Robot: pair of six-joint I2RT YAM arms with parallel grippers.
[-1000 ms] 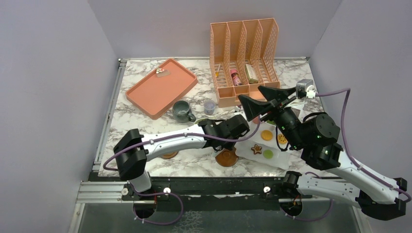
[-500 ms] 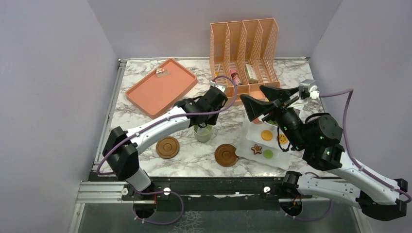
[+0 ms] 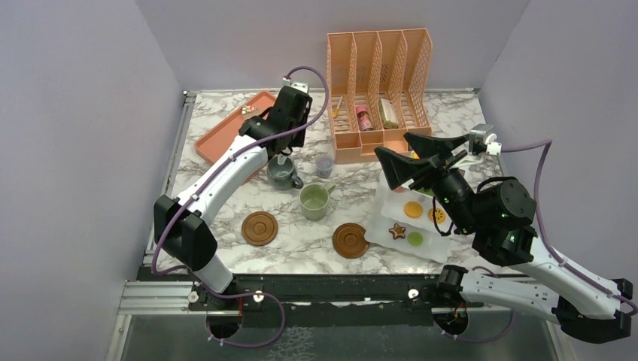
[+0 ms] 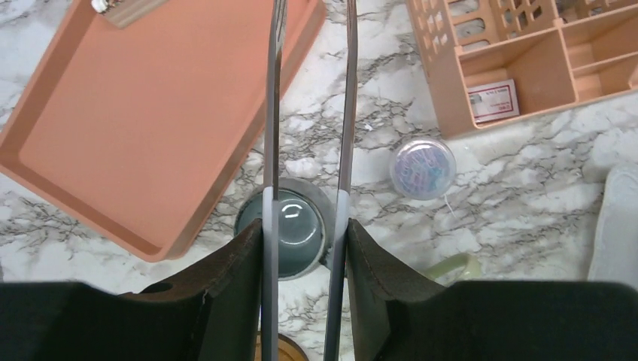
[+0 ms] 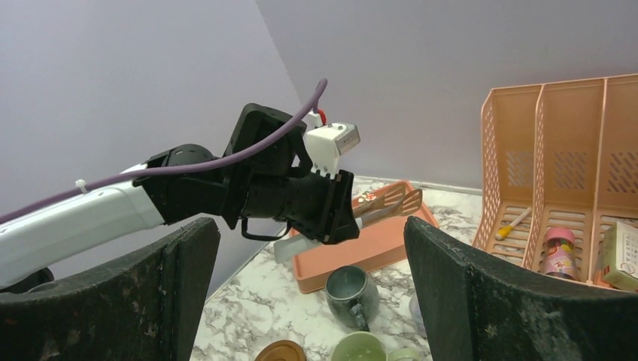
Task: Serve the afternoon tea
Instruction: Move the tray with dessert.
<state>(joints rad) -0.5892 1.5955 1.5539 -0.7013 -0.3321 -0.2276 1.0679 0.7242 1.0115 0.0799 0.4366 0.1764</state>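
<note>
The grey-blue mug [image 3: 283,172] [image 4: 295,233] stands beside the orange tray. My left gripper [image 3: 292,136] [image 4: 312,30] hangs above it, holding a pair of tongs between its fingers. The pale green mug [image 3: 314,201] [image 5: 365,350] stands free on the marble, between two brown coasters [image 3: 259,227] [image 3: 350,240]. Toy cookies [image 3: 412,210] lie on a white plate [image 3: 384,233]. My right gripper [image 3: 410,159] [image 5: 312,248] is held high over the plate's far end, wide open and empty.
An orange tray [image 3: 233,139] with a small item lies at the back left. The orange file organizer [image 3: 378,90] stands at the back, with a pink bottle [image 3: 363,118] inside. A tiny lilac cup [image 3: 324,165] [image 4: 423,167] sits in front of it.
My left arm swung left from beside the plate, left the pale green mug standing on the marble, and rose over the grey-blue mug. The right arm barely moved.
</note>
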